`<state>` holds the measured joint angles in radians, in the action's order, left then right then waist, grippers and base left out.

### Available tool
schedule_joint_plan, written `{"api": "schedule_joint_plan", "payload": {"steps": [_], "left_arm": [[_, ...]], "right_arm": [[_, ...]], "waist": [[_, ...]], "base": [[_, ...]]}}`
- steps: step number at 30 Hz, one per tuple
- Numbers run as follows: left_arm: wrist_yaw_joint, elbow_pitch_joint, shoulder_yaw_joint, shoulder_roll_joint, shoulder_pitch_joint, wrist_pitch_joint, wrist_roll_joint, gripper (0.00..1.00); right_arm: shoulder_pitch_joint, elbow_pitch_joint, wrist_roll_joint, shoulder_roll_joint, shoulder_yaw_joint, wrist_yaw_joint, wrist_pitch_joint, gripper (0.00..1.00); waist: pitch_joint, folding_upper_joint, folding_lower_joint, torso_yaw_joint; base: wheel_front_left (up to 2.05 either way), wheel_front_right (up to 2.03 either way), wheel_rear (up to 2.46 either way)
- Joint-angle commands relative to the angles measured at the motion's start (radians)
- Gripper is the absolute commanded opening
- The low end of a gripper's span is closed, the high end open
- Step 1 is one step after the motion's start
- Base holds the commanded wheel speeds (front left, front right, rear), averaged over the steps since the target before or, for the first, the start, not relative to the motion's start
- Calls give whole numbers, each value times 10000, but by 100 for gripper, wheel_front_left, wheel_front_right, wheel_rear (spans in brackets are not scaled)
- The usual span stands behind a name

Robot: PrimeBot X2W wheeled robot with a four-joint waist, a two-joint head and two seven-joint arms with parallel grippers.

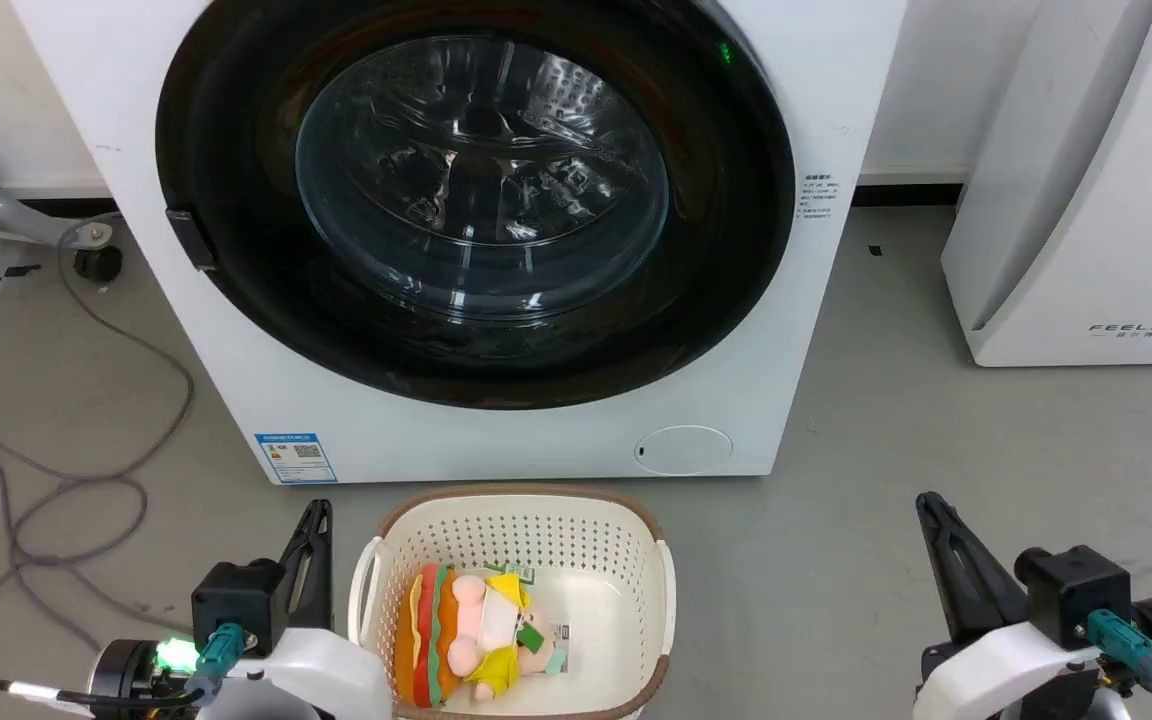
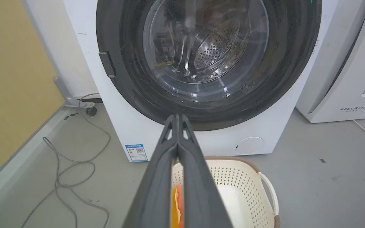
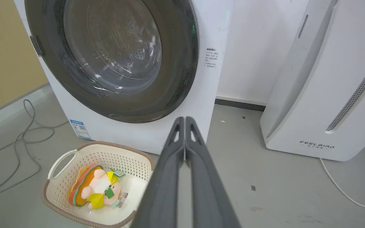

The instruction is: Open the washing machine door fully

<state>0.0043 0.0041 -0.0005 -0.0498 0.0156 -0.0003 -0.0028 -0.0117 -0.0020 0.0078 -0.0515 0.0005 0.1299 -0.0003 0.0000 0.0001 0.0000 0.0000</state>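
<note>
Now, floor (image 1: 886,480): grey and lying bare between the machines, carrying everything listed below.
Washing machine (image 1: 536,440): white front-loader, standing at the middle of the head view and facing the robot.
Washing machine door (image 1: 476,200): glossy black disc with a clear domed centre, sitting closed and flush against the machine's front; a small dark latch tab (image 1: 191,238) is showing on its left edge.
White appliance (image 1: 1086,180): standing to the right of the machine, apart from it.
Basket (image 1: 521,491): cream, perforated, brown-rimmed, resting on the floor just before the machine.
Plush toy (image 1: 466,635): burger-shaped, lying inside the basket.
Left tool (image 1: 318,510): hovering low, left of the basket, its fingers pressing together on nothing.
Right tool (image 1: 928,500): hovering well right of the basket, its fingers likewise meeting with nothing between them.
Cable (image 1: 66,480): grey, looping on the floor at the left.
Blue label (image 1: 296,458): sticking low on the machine's front, at the left.
Round cap (image 1: 683,449): sitting low on the front, at the right.
</note>
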Motion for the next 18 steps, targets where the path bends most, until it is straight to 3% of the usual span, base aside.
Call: {"api": "schedule_joint_plan", "payload": {"steps": [1, 16, 17, 18], "left_arm": [[-43, -41, 5, -5, -156, 3, 28, 0], [-43, -41, 5, -5, -156, 3, 28, 0], [1, 0, -2, 0, -1, -3, 0, 100], [8, 5, -11, 0, 5, -5, -1, 100]], "right_arm": [[117, 20, -78, 13, -5, 8, 3, 0], [117, 20, -78, 13, -5, 8, 3, 0], [0, 0, 1, 0, -4, 0, -3, 100], [-4, -1, 9, 0, -9, 0, -8, 100]], "waist": [[0, -1, 0, 0], [0, -1, 0, 0], [0, -1, 0, 0], [1, -1, 0, 0]], "base": [[0, 0, 0], [0, 0, 0], [0, 0, 0], [0, 0, 0]]}}
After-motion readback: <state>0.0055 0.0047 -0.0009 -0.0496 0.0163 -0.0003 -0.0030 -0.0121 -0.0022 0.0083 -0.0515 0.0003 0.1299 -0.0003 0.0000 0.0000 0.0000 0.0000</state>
